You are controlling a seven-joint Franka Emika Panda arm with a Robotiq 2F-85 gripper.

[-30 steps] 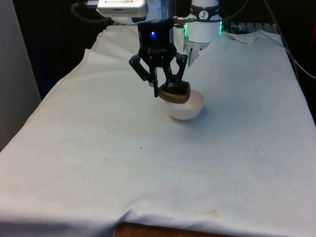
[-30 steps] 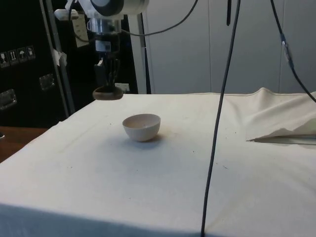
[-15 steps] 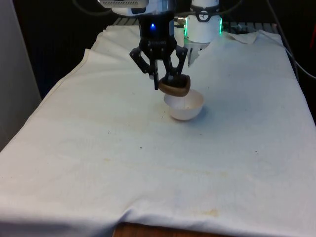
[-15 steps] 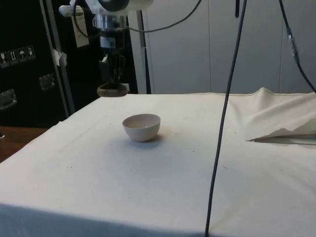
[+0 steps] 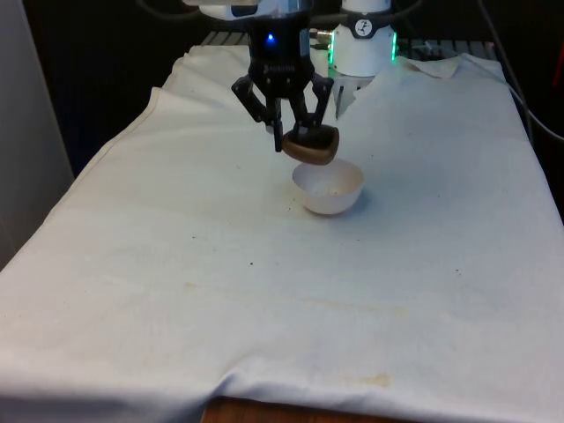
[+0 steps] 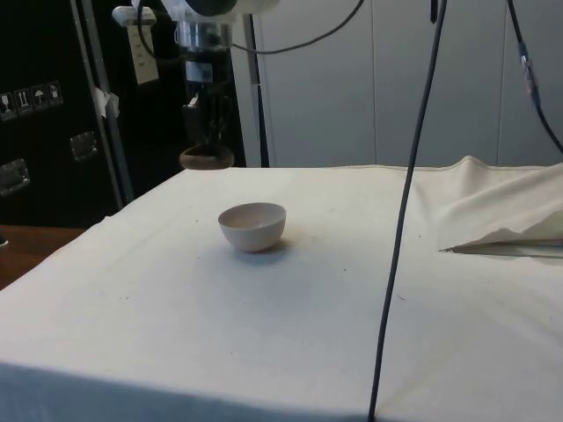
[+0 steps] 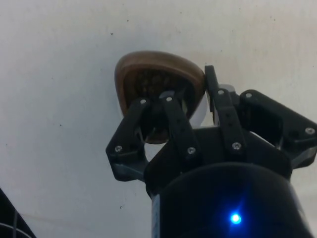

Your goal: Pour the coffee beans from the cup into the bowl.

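Observation:
A small brown wooden cup [image 5: 310, 147] hangs in the air, held by its rim in my black gripper [image 5: 295, 137], which is shut on it. Dark coffee beans lie inside the cup [image 7: 153, 82]. The cup is upright or only slightly tilted. A white bowl [image 5: 329, 188] stands on the cloth just below and to the front view's right of the cup. In the side view the cup [image 6: 207, 158] hangs above the cloth, behind and left of the bowl [image 6: 253, 225]. Part of the bowl's white rim [image 7: 200, 109] peeks out behind the cup and fingers.
The white cloth [image 5: 264, 291] covers the whole table. A raised fold of cloth [image 6: 497, 211] lies at the side view's right. A black cable [image 6: 400, 220] hangs in front of the side camera.
The gripper has lifted the cup higher and carried it a little towards the robot's end of the table. The bowl has stayed still.

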